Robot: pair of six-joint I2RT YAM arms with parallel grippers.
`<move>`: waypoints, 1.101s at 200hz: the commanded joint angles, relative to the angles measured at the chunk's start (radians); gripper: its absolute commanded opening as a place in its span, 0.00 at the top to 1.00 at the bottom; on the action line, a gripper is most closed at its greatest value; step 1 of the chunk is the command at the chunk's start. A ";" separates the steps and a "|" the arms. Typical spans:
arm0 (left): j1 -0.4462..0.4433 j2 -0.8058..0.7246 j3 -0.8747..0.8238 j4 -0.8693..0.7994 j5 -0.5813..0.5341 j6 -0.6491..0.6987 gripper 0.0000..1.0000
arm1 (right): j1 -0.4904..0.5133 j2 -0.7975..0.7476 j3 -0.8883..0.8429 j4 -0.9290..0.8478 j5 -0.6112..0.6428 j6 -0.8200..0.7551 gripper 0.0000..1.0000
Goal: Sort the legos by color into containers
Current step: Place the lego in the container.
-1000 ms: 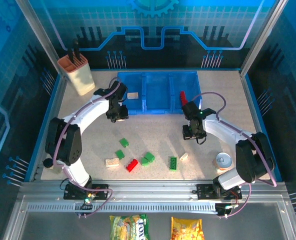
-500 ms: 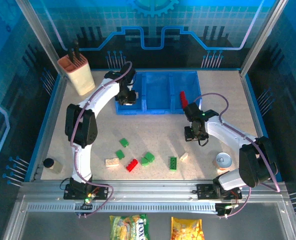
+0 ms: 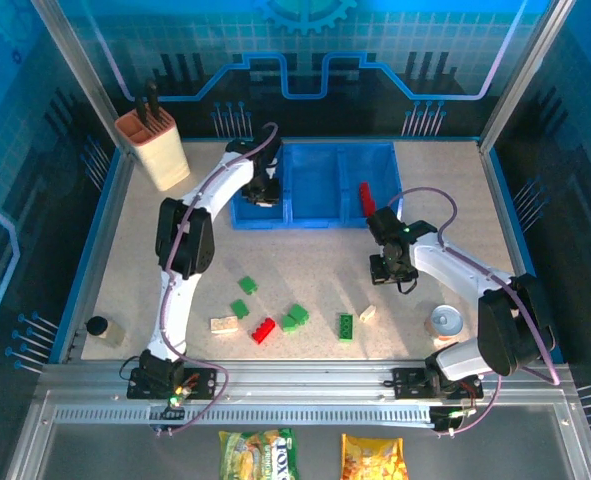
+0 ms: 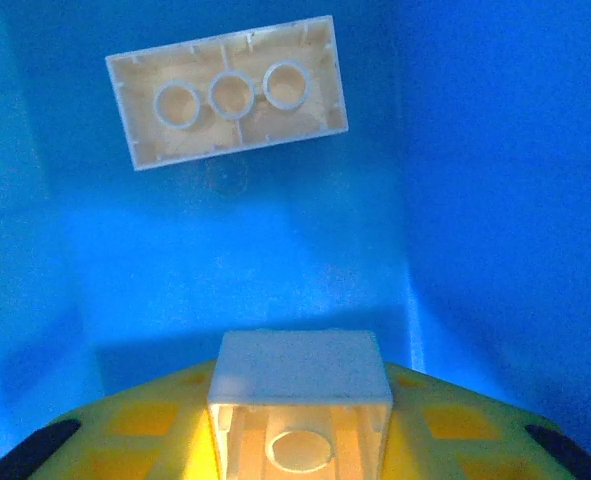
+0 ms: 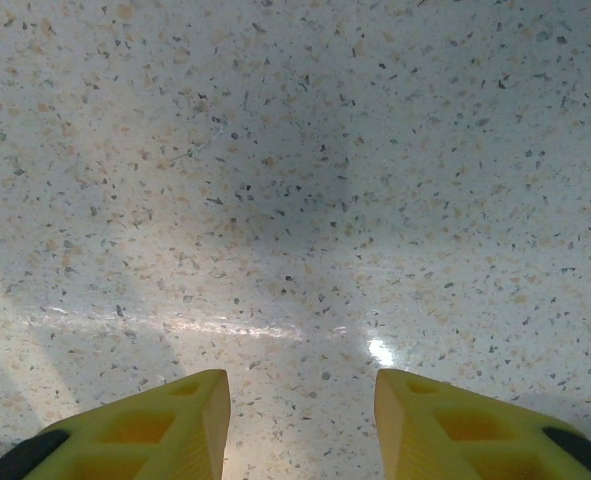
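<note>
The blue containers stand at the back middle of the table. My left gripper hangs over the left bin, shut on a cream lego. Below it a second cream lego lies upside down on the bin floor. A red lego lies in the right bin. My right gripper is open over bare table, its fingers apart with nothing between them. Loose legos lie near the front: green ones, a red one and cream ones.
A beige knife block stands at the back left. A small tin can sits front right, beside the right arm. A dark-capped small object is at the left edge. Snack bags lie below the rail.
My left arm has swung from the table in front of the containers back over the left bin, carrying the cream lego. The right gripper has barely shifted.
</note>
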 commanded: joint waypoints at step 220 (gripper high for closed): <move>0.047 0.241 0.234 -0.037 -0.039 -0.006 0.61 | 0.007 -0.029 0.017 -0.057 0.003 -0.012 0.56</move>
